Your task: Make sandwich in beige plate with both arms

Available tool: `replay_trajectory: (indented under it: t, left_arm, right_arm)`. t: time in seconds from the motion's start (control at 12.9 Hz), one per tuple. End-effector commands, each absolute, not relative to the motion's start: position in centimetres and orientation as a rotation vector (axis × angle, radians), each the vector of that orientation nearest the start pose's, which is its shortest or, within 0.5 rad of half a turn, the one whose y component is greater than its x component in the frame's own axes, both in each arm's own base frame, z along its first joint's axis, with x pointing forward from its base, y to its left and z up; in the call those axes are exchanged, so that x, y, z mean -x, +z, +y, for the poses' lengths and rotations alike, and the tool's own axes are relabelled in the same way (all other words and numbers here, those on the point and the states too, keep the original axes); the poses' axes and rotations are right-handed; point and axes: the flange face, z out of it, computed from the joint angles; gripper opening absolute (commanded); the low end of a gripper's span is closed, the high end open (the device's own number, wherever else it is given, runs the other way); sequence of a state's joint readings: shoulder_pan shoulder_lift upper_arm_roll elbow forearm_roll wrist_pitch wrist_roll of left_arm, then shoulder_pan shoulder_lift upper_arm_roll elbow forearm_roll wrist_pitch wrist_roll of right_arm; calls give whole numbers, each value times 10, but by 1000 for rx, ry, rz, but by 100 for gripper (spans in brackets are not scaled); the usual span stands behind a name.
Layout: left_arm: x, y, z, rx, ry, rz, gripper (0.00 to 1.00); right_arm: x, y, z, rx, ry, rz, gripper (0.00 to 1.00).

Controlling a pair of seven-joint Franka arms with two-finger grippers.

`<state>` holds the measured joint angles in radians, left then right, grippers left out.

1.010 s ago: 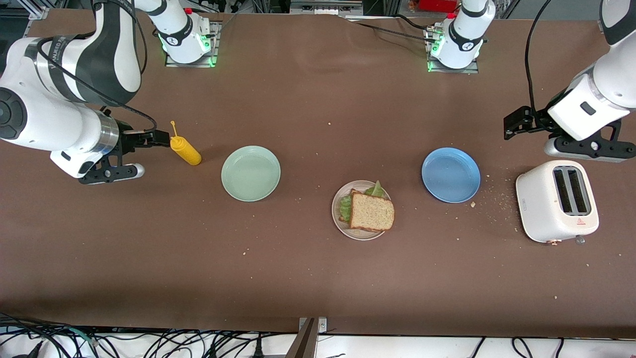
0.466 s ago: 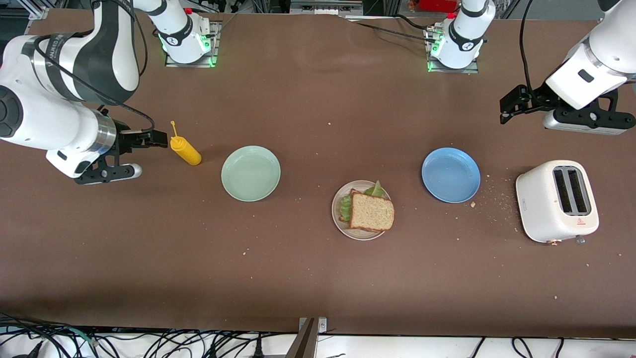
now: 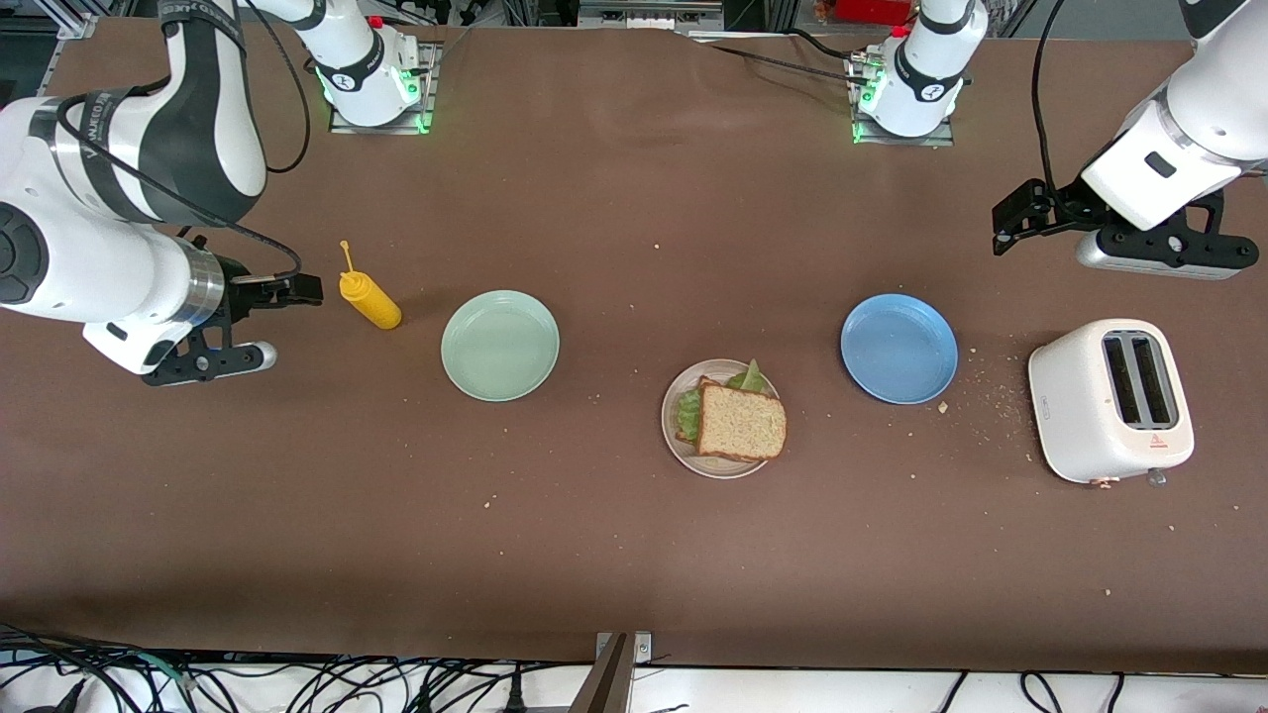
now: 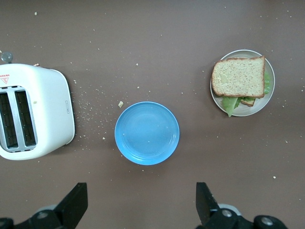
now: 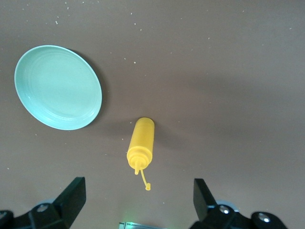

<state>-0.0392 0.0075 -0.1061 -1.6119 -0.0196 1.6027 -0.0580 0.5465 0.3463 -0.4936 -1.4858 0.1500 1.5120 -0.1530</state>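
Observation:
The sandwich lies on the beige plate mid-table, its speckled top slice covering green lettuce that sticks out at the edges. The left wrist view shows the sandwich on the beige plate too. My left gripper hangs open and empty over bare table beside the blue plate, its fingertips wide apart in the left wrist view. My right gripper hangs open and empty over bare table beside the yellow bottle, as the right wrist view's spread fingertips show.
An empty mint-green plate and an empty blue plate flank the beige one. A yellow squeeze bottle lies toward the right arm's end. A white toaster stands toward the left arm's end, crumbs scattered beside it.
My left gripper has drawn back from over the toaster toward the bases. My right gripper has slid slightly away from the yellow bottle. Both stayed open; the sandwich has not moved.

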Motion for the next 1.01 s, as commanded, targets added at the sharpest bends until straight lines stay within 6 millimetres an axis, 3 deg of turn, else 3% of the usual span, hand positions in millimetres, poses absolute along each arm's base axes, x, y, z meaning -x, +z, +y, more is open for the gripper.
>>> replay_trajectory:
  t: [0.0,0.31,0.39,0.93]
  left_arm:
    - [-554,608,-83,3168,24,125,100]
    - [-554,607,-82,3168,27,123,100]
    - [-554,607,-82,3168,29,123,100]
    - [-554,607,-81,3169,39,118,100]
  right_arm:
    - [-614,494,67,3093,391,-301,100]
    - [-596,528,47,3141,329,-207,99]
    - [-590,535,34,3146,312,-184,99]
    - [-582,545,36,3164,262,-156,99]
